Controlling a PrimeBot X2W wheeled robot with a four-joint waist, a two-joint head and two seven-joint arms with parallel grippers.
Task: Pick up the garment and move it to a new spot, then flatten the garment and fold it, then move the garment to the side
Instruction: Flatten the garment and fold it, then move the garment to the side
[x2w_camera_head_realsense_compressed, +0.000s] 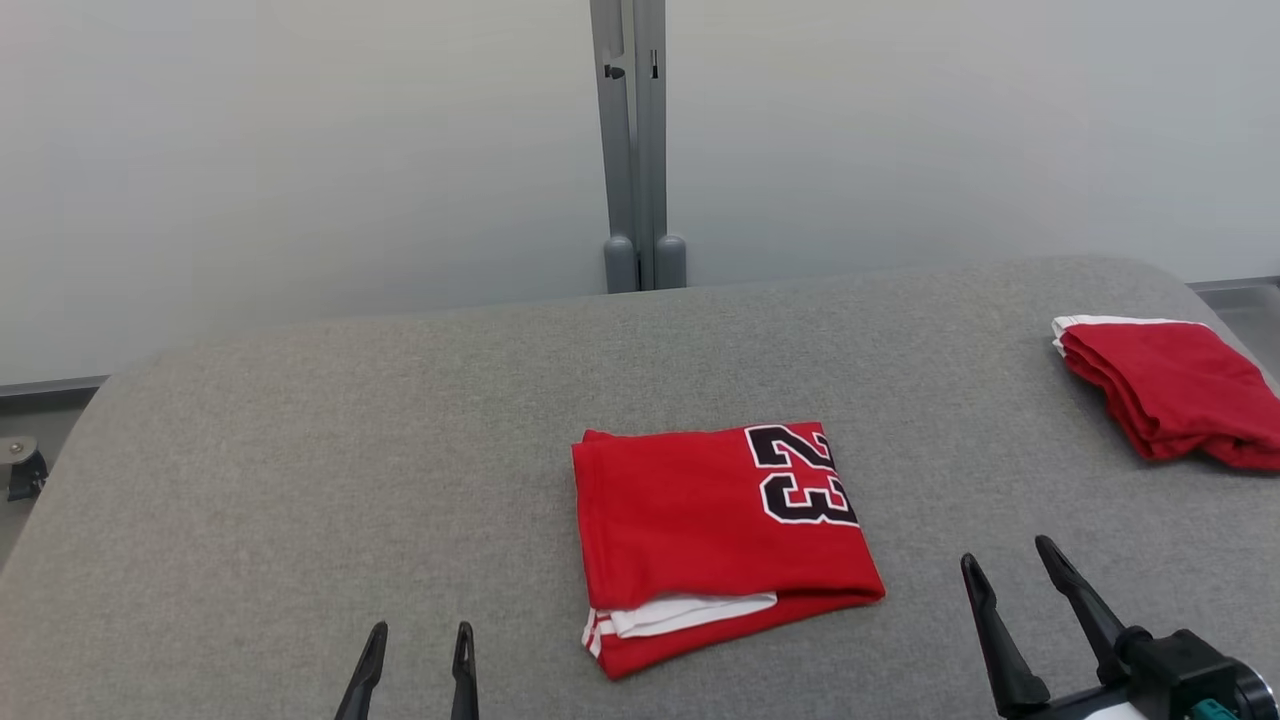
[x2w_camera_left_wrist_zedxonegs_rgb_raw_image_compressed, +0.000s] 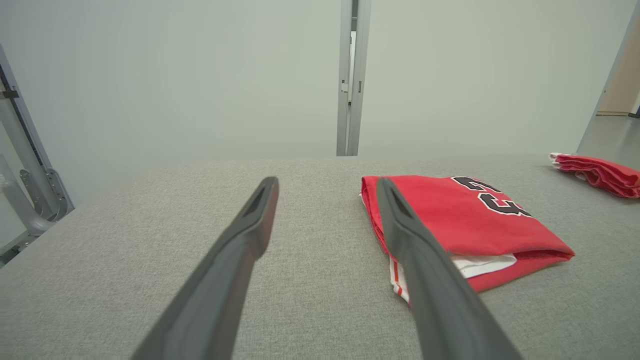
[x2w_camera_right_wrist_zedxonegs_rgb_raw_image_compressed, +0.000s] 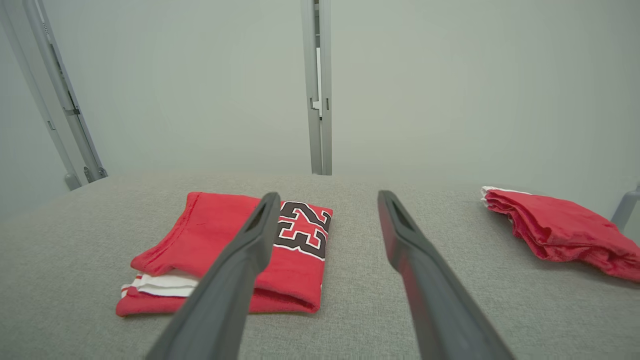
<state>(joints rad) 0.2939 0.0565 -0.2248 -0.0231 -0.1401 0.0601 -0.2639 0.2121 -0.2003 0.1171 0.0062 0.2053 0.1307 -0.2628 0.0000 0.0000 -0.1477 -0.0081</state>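
Both jaws spread empty, folded red garment (x2w_camera_head_realsense_compressed: 715, 530) between them, red bundle (x2w_camera_head_realsense_compressed: 1170, 395) right

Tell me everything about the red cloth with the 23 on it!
The garment is soft red cloth, folded into a neat rectangle, with a black 23 edged in white at its far right corner. White layers with red stripes peek out along the near edge. It lies flat on the gray table, touching nothing else.

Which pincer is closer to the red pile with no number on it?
Right. The right pincer is near the red pile, on the robot's side of it; the left pincer is to the left of the numbered garment.
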